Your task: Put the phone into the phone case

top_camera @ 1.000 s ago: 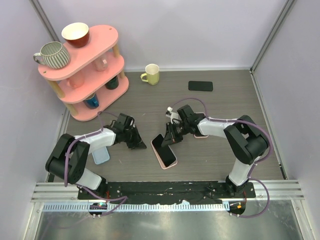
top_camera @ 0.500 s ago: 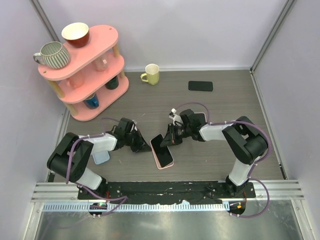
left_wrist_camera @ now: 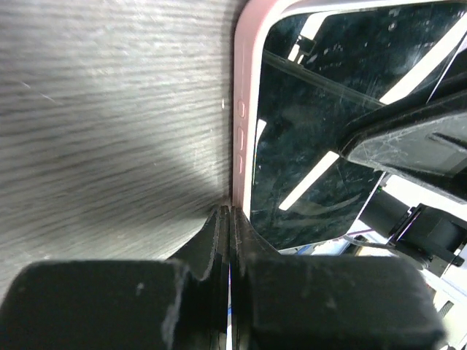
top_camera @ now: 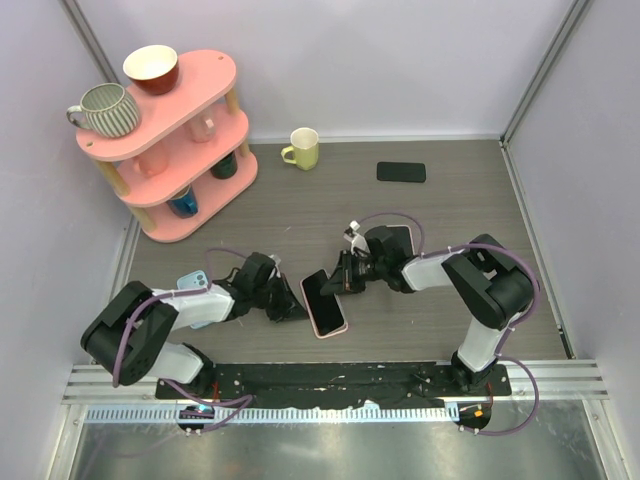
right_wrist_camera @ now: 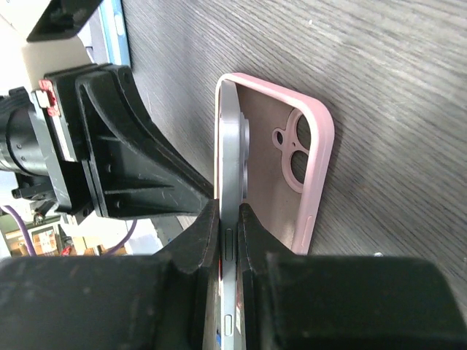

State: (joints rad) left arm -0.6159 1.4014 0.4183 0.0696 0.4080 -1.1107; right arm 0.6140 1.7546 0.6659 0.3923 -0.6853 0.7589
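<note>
Right gripper (top_camera: 342, 285) pinches one phone (right_wrist_camera: 231, 138) by its edge; the phone stands tilted, one long edge down in the single pink phone case (right_wrist_camera: 295, 182), near centre of the table. Left gripper (top_camera: 297, 312) is closed on nothing, tips at the case's left rim. A second black phone (top_camera: 401, 172) lies at the back, just right of centre.

Two arms (top_camera: 195, 300) (top_camera: 430, 268), one phone (top_camera: 321, 294) in a pink phone case (top_camera: 331, 322), another phone by the right arm, a light blue phone or case by the left, one black phone (top_camera: 401, 172) at one o'clock, one pink shelf (top_camera: 195, 88) at ten, one yellow mug (top_camera: 302, 148) at twelve.
</note>
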